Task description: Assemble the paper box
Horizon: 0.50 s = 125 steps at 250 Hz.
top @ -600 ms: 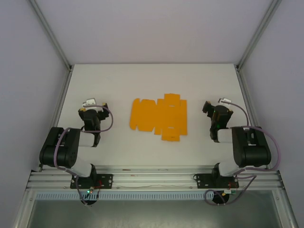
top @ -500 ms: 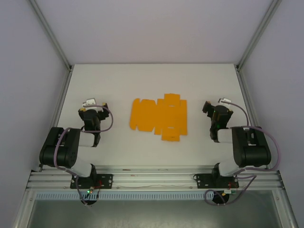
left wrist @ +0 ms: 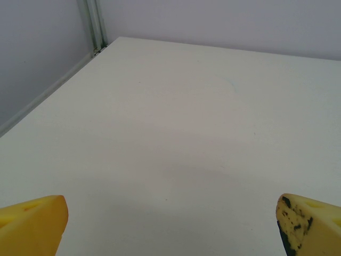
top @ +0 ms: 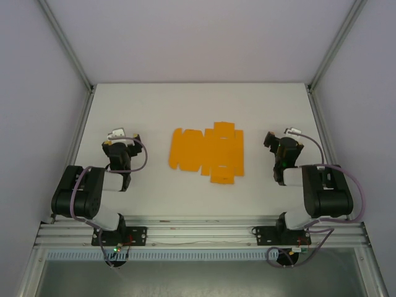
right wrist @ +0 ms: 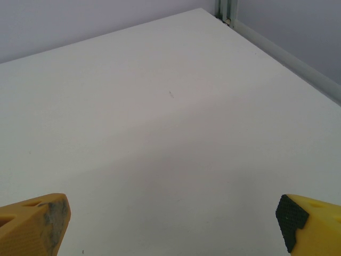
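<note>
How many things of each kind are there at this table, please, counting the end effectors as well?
paper box, a flat orange sheet: 1
End effectors, both open: 2 (left end effector, right end effector)
Total: 3

White matte table [top: 185, 105], rectangular, with pale walls [top: 204, 37] on its left, far and right sides, aluminium posts [top: 66, 43] rising from both far corners and an aluminium rail [top: 198, 232] along the near edge. Lying on it is the paper box [top: 207, 151]: bright orange, a flat die-cut sheet with flaps and tabs, about mid-table and well apart from every edge. Sheet lies flat on the surface, long side running left-right, with short tabs sticking out toward the far and near edges at its right part.
</note>
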Each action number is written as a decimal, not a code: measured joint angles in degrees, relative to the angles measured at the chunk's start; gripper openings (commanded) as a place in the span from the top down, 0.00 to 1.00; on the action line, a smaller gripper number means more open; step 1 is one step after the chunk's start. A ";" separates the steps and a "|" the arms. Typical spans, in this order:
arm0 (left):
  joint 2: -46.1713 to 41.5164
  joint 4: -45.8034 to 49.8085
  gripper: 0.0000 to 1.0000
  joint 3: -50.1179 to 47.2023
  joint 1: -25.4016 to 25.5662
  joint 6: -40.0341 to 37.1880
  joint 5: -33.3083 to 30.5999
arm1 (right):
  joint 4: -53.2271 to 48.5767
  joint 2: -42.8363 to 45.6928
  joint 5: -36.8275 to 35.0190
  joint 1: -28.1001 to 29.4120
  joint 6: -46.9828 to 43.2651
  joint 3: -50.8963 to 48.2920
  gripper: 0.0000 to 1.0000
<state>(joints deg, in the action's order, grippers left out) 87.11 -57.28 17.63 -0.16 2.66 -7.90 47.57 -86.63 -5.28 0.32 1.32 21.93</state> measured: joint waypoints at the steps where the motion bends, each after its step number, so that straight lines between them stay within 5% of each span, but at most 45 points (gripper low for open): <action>1: 0.00 0.00 0.00 0.00 0.00 0.00 0.00 | 0.00 0.00 0.00 0.00 0.00 0.00 0.00; 64: -4.63 7.52 0.00 1.86 0.00 0.17 -0.28 | -5.29 1.66 0.42 0.00 0.00 1.86 0.00; 125: -18.45 26.95 0.00 11.80 0.00 5.11 3.96 | -30.29 10.47 -0.70 1.81 4.85 17.97 0.09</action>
<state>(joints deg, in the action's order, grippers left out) 68.66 -30.33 29.43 -0.16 7.77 -3.95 17.28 -76.16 -5.98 2.13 6.17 39.90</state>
